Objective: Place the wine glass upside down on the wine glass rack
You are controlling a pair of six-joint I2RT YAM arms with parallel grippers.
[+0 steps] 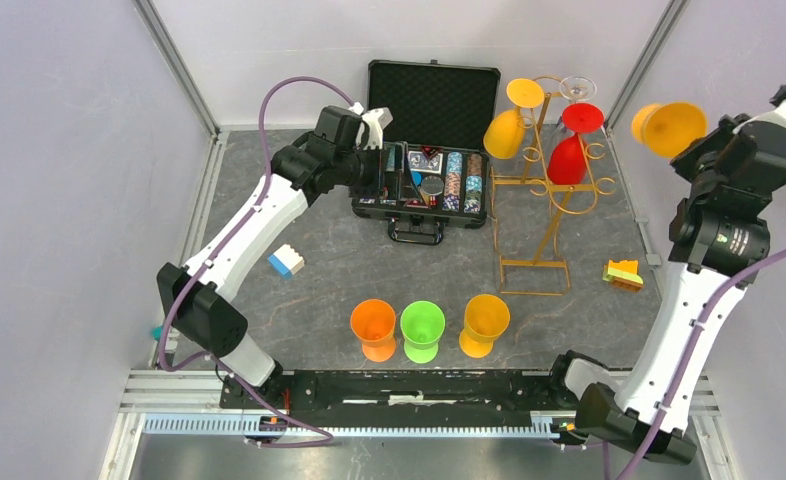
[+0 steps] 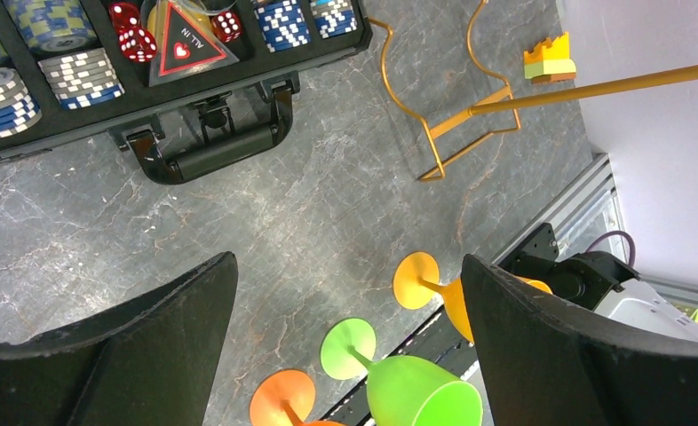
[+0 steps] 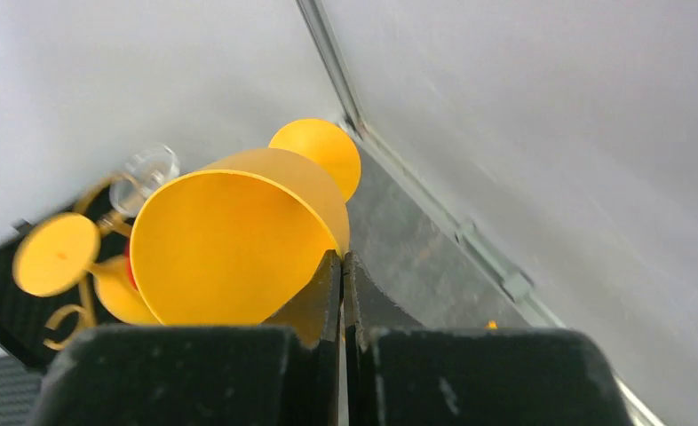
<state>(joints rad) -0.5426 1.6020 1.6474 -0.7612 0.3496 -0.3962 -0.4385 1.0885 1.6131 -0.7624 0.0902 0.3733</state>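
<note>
A yellow-orange wine glass (image 1: 669, 127) hangs in the air to the right of the wine glass rack (image 1: 549, 200), lying sideways with its mouth toward the wrist camera. My right gripper (image 1: 711, 138) is shut on the rim of that wine glass (image 3: 230, 248), the two fingers pinching the wall at the right gripper (image 3: 342, 257). The gold wire rack carries a yellow glass (image 1: 506, 130) and a red glass (image 1: 569, 155) upside down, and a clear foot (image 1: 577, 88) shows at its top. My left gripper (image 1: 374, 150) hovers over the chip case, and the left gripper (image 2: 347, 260) is open and holds nothing.
A black case of poker chips (image 1: 431, 170) lies open left of the rack. Orange (image 1: 374, 328), green (image 1: 422, 330) and yellow (image 1: 484, 323) glasses stand upright near the front edge. A blue-white block (image 1: 286, 261) and a yellow-orange block (image 1: 623, 273) lie on the table. Walls close in on both sides.
</note>
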